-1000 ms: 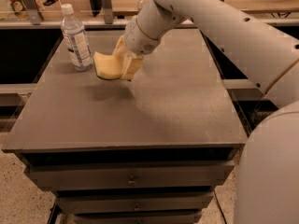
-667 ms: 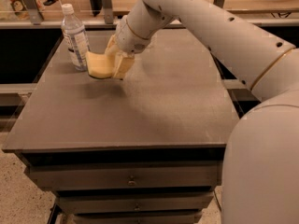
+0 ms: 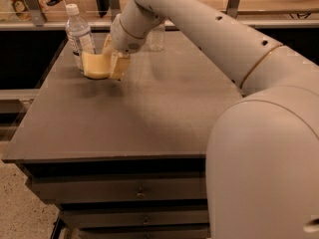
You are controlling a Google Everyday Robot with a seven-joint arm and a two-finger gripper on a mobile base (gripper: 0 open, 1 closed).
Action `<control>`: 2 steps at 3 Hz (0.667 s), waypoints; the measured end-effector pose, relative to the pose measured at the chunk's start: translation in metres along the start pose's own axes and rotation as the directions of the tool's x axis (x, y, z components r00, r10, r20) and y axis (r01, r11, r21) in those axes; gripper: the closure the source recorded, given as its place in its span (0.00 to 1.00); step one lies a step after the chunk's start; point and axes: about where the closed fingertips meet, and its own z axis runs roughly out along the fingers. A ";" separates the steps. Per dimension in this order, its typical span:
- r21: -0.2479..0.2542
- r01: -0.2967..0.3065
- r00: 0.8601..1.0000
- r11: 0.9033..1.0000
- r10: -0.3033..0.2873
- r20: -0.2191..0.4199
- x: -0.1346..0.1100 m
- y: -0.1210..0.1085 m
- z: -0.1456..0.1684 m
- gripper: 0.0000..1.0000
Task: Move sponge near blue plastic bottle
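Records sponge [image 3: 94, 65] low at table's [image 3: 149, 118] ten o'clock corner, just beside blue plastic bottle [image 3: 79, 36], at that bottle's four o'clock. Finds gripper [image 3: 112, 63] clamped on sponge's three o'clock end, presumably to steer placement. Cannot tell whether sponge rests on the surface. Judges placement near complete, release pending. Notes slimmer bottle [image 3: 157, 38] at twelve o'clock, partly behind arm [image 3: 199, 24].

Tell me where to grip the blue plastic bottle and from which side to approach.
Grip the blue plastic bottle around its upper body, just below the white cap, probably coming from the left. It stands upright, so the round body suits a sideways pinch, and the sponge, held by the gripper, crowds its lower right side.
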 end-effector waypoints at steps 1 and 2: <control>-0.012 0.014 1.000 1.000 -0.015 -0.023 -0.004 -0.009 0.011 1.00; -0.057 0.030 0.998 0.998 -0.033 -0.046 -0.001 -0.014 0.022 0.82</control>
